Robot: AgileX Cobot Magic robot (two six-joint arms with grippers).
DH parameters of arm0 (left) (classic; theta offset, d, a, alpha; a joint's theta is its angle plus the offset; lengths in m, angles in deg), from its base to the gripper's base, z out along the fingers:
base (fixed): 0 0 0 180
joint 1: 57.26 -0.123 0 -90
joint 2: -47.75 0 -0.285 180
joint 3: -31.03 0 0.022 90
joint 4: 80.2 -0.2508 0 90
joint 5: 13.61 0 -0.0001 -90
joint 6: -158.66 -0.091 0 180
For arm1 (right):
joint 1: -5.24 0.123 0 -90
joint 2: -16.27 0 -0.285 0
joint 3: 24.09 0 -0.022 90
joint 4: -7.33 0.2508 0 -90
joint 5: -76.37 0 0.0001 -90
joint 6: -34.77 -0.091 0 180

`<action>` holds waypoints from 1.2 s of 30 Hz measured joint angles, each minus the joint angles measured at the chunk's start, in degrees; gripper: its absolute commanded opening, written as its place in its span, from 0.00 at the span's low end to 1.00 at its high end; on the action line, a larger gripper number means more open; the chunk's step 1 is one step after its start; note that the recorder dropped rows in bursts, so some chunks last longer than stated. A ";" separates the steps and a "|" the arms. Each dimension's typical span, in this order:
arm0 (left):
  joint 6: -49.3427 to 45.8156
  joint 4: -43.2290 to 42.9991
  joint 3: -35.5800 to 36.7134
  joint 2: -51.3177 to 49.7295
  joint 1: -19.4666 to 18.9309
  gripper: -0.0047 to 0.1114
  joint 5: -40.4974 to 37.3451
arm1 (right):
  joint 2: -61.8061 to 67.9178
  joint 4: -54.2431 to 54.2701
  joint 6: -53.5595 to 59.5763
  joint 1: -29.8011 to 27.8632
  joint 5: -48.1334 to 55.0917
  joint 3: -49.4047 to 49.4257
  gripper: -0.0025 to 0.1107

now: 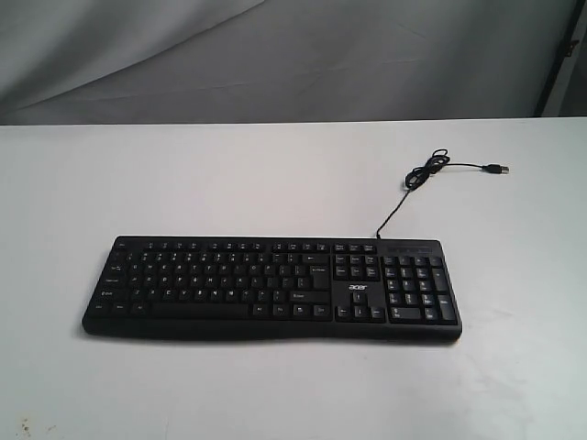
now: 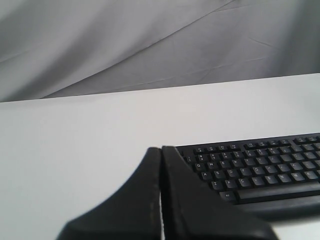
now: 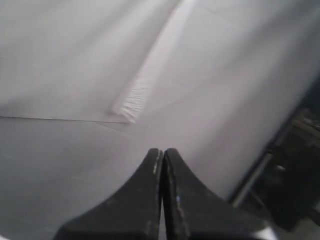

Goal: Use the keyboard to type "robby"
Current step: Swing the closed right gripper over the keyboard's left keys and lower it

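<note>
Plainly, the black keyboard (image 1: 271,289) bears a white "acer" logo (image 1: 358,290).

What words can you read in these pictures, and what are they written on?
"acer": white logo on the keyboard.
White marks on the keys: too small and blurred to read in any view.
No other text shows.

Lit softly and evenly, without glare. Cast a thin shadow at 6 o'clock under the keyboard (image 1: 275,289). Looked blurred across the right wrist view.
</note>
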 measured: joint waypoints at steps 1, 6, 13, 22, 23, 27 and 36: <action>0.00 0.00 0.00 0.00 0.00 0.04 0.00 | 0.00 -0.15 0.16 0.00 3.50 -0.28 0.02; 0.00 0.00 0.00 0.00 0.00 0.04 0.00 | 1.10 5.38 5.87 0.00 18.18 -1.65 0.02; 0.00 0.00 0.00 0.00 0.00 0.04 0.00 | 17.87 98.53 90.50 -1.77 54.91 -33.66 0.02; 0.00 0.00 0.00 0.00 0.00 0.04 0.00 | 34.92 126.00 125.26 17.95 67.80 -30.20 0.02; 0.00 0.00 0.00 0.00 0.00 0.04 0.00 | 36.85 126.00 126.23 21.15 65.65 -28.85 0.02; 0.00 0.00 0.00 0.00 0.00 0.04 0.00 | 42.66 126.48 128.08 28.49 58.12 -27.42 0.02; 0.00 0.00 0.00 0.00 0.00 0.04 0.00 | 48.10 128.01 133.34 39.59 50.13 -27.42 0.02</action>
